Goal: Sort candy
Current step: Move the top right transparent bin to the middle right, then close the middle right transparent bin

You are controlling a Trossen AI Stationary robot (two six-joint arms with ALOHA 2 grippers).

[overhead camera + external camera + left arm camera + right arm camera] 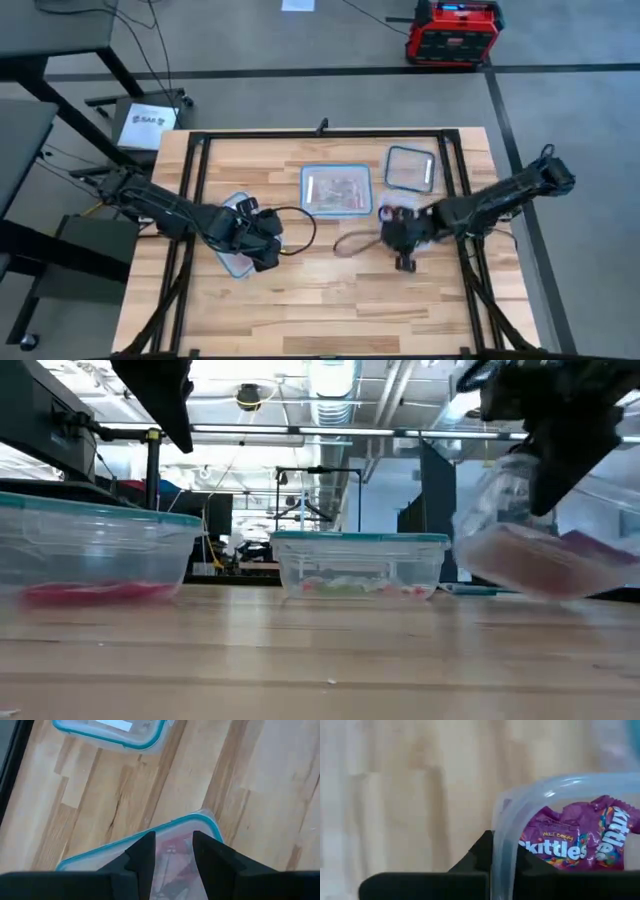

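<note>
The table (330, 300) is pale wood in light and tan planks with darker grain streaks, framed by black rails (200, 180). The clear containers have teal-blue rims: the middle container (336, 190) shows mixed red and green flecks inside, and the left container (95, 555) holds a flat layer of red candy (90, 593). The container at the right (555, 820) has a pale bluish rim and holds purple Skittles packets (570, 840) with white lettering and small multicoloured dots. Both arms and the left gripper (172, 865) are black. Beyond the table's far edge the floor is grey, with a red and black box (452, 32) on it.
</note>
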